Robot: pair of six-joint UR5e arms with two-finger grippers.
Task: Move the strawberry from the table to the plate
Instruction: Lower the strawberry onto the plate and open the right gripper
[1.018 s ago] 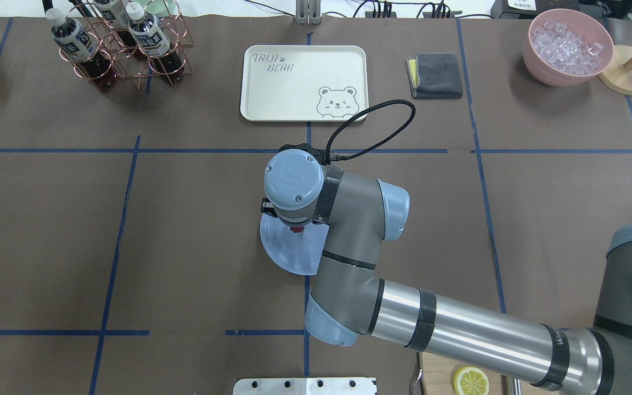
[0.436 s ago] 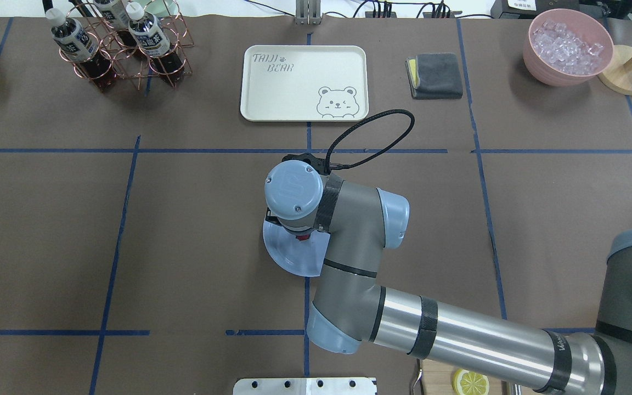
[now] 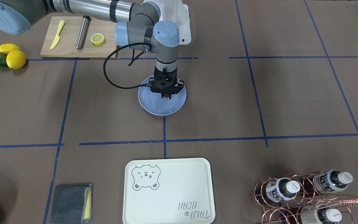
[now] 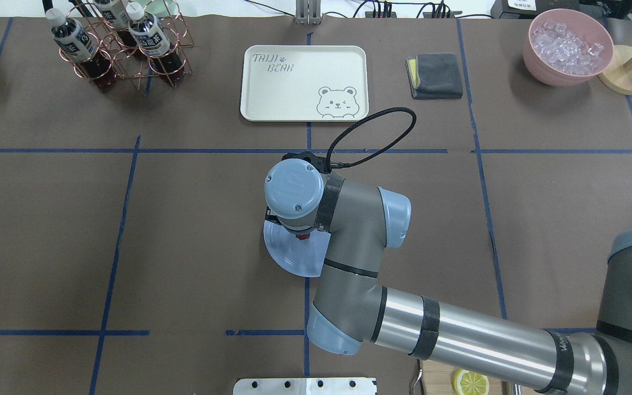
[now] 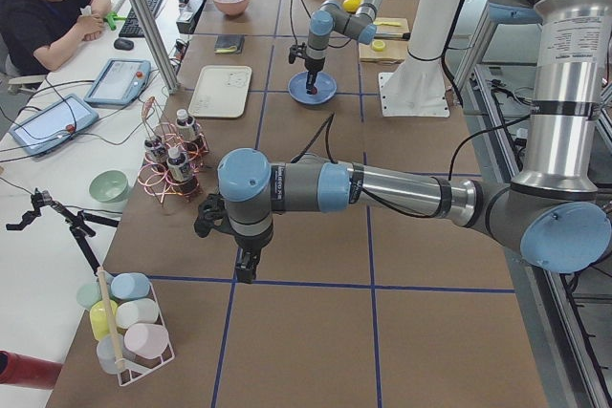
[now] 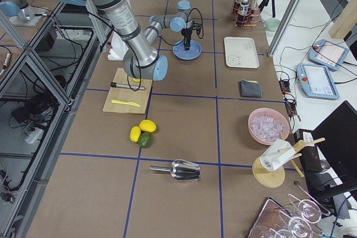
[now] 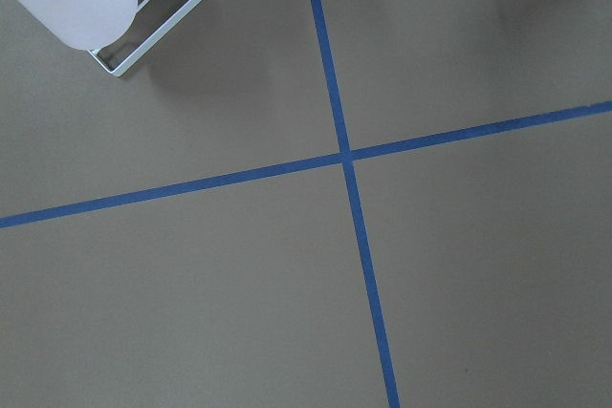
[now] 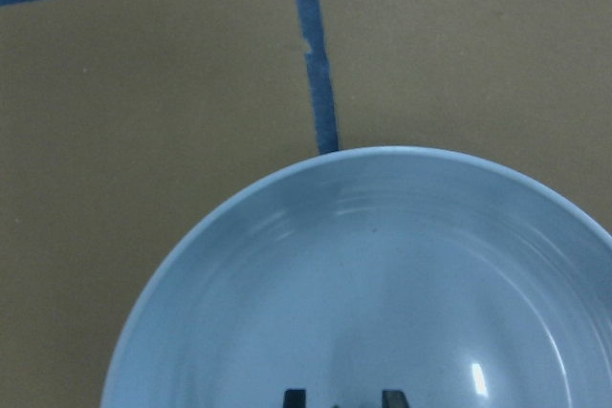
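Note:
The light-blue plate (image 3: pixel 154 107) lies mid-table on the brown-paper table (image 3: pixel 275 96). My right gripper (image 3: pixel 166 95) points straight down over the plate's inside, shut on the small dark-red strawberry (image 3: pixel 166 95). From overhead the strawberry (image 4: pixel 302 237) peeks out red under the wrist, above the plate (image 4: pixel 286 258). The right wrist view looks onto the plate (image 8: pixel 316 265), with only two dark fingertips (image 8: pixel 295 397) at the bottom edge; the berry is hidden there. My left gripper (image 5: pixel 246 269) hangs over bare table far off, and I cannot tell whether it is open or shut.
A cream bear tray (image 4: pixel 304 82) sits beyond the plate. The bottle rack (image 4: pixel 121 44), grey cloth (image 4: pixel 435 75) and pink ice bowl (image 4: pixel 567 46) line the far side. A cutting board with a lemon half (image 3: pixel 98 39) and loose lemons (image 3: pixel 15 58) are on my right.
My right wrist shifted a little toward the near side with the strawberry; it is still moving slowly over the plate.

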